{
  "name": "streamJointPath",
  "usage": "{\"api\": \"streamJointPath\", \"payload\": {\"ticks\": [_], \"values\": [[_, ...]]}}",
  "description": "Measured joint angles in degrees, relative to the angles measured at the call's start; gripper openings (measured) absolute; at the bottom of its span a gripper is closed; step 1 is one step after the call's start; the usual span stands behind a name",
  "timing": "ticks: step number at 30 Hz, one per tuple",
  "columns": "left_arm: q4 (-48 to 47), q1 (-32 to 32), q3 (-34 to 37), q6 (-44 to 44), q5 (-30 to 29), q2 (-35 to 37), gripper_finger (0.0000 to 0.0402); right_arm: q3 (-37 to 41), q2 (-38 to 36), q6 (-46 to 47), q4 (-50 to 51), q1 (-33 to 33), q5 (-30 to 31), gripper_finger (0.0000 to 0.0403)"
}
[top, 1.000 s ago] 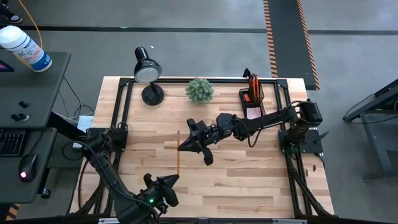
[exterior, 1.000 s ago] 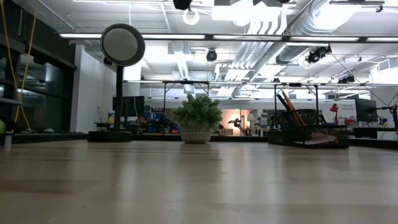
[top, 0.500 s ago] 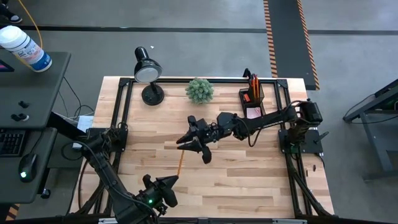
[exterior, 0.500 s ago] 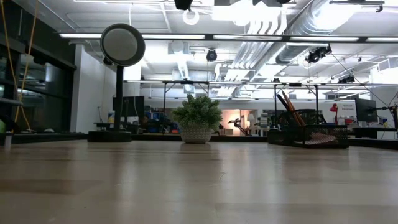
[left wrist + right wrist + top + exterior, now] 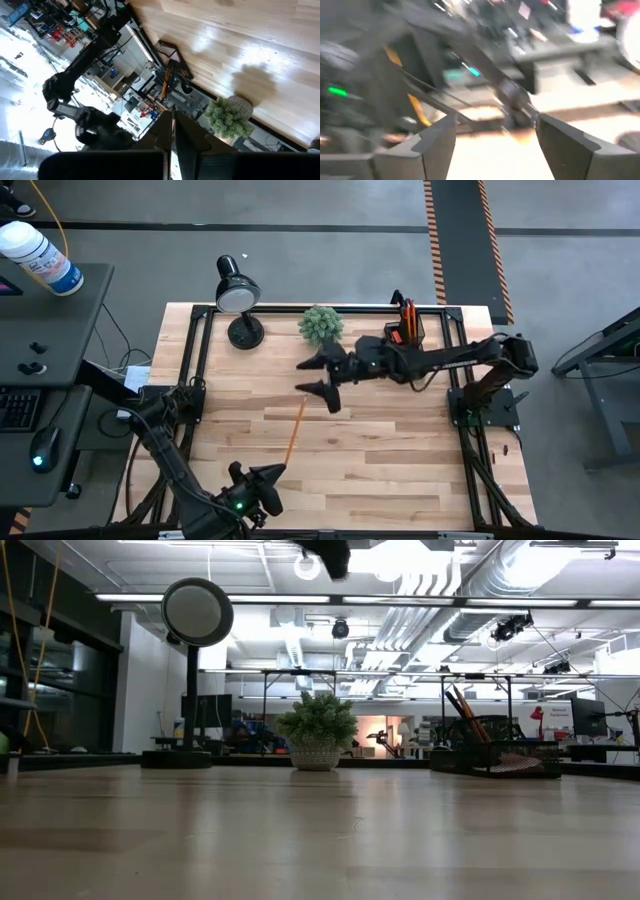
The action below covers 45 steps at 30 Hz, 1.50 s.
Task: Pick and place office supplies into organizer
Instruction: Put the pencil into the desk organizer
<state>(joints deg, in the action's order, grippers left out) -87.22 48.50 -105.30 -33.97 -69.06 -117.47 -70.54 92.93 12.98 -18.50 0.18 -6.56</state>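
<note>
From above, the right gripper (image 5: 318,376) is seen spread open beside the green plant (image 5: 321,324), holding nothing; an orange pencil (image 5: 295,432) held by the left gripper ends just below it. The organizer (image 5: 405,337) sits behind its arm. The left gripper (image 5: 272,473) is shut at the near edge. In the right wrist view, its fingers (image 5: 437,145) are parted.

Right hand (image 5: 318,376) spread open, pencil (image 5: 295,428) in left hand
</note>
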Motion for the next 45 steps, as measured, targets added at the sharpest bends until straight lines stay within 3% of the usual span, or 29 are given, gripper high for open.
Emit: {"api": "streamJointPath", "payload": {"ticks": [5, 15, 39, 45], "values": [[-0.02, 0.36, 0.0, 0.1, -1.05, 0.0, 0.0, 1.61, -0.42, 4.39, 10.98, -2.7, 3.14, 0.0268], [-1.07, 0.27, 0.0, 1.28, -0.52, 0.0, 0.0, 5.86, -0.42, 10.4, -0.43, -2.61, -7.84, 0.0268], [-1.25, 0.25, 0.0, 2.03, 0.0, -0.02, 0.0, 5.79, -0.42, 11.05, -5.57, -2.42, -7.62, 0.0264], [-1.32, 0.26, 0.0, 2.74, 0.24, -0.02, 0.0, 5.79, -0.42, 12.67, -5.24, -2.42, -12.2, 0.0264]]}}
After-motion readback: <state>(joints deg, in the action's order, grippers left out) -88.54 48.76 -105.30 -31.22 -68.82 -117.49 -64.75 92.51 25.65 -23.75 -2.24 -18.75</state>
